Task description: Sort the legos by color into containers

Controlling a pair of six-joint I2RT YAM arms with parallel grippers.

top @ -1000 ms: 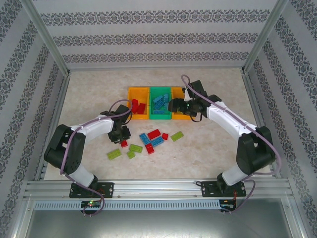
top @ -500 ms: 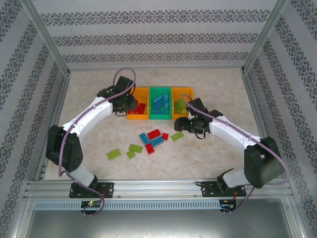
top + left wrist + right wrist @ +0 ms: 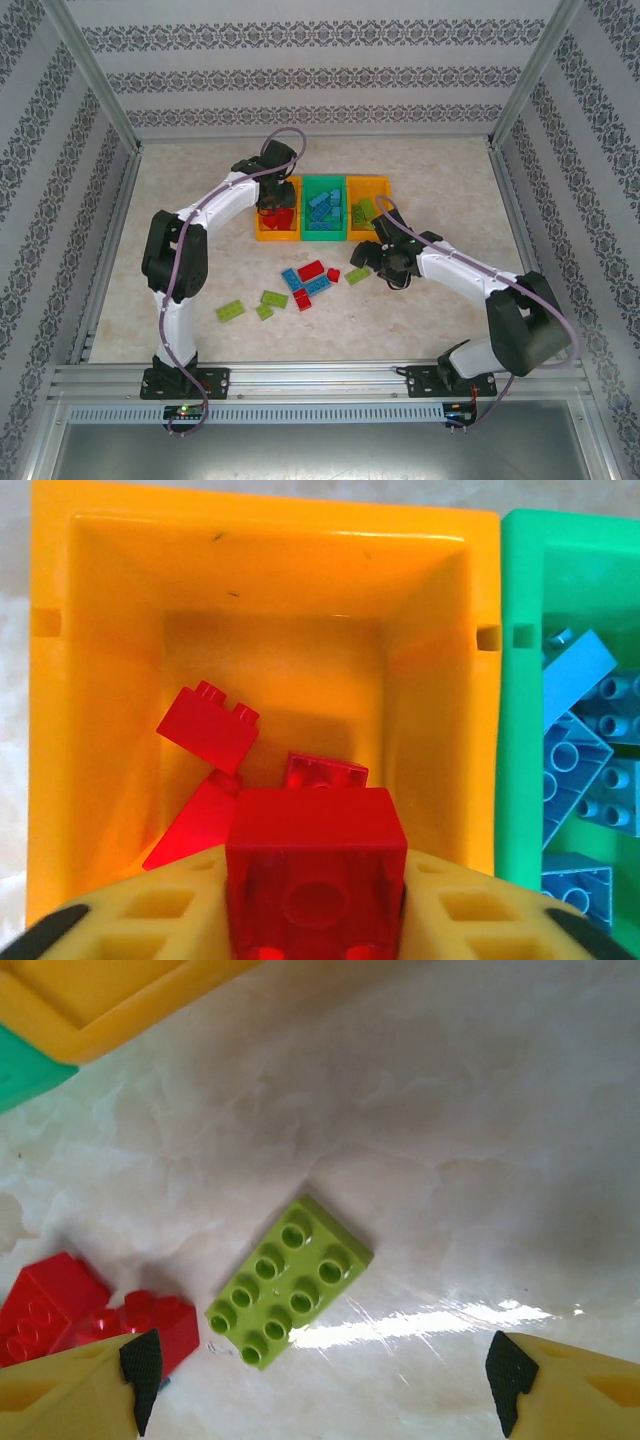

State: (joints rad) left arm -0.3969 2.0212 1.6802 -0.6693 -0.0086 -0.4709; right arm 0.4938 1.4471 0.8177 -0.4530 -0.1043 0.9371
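Between the yellow fingers of my left gripper a glossy red brick is clamped, hanging straight over the smooth-walled left orange bin, where other red bricks already lie tilted, so I judge that simply letting go should do. Out on the shiny marbled table, a flat lime-green eight-stud brick lies studs up below my right gripper, whose fingers are spread wide and empty. Its long axis runs diagonally across that gap, so I'd turn the wrist before closing.
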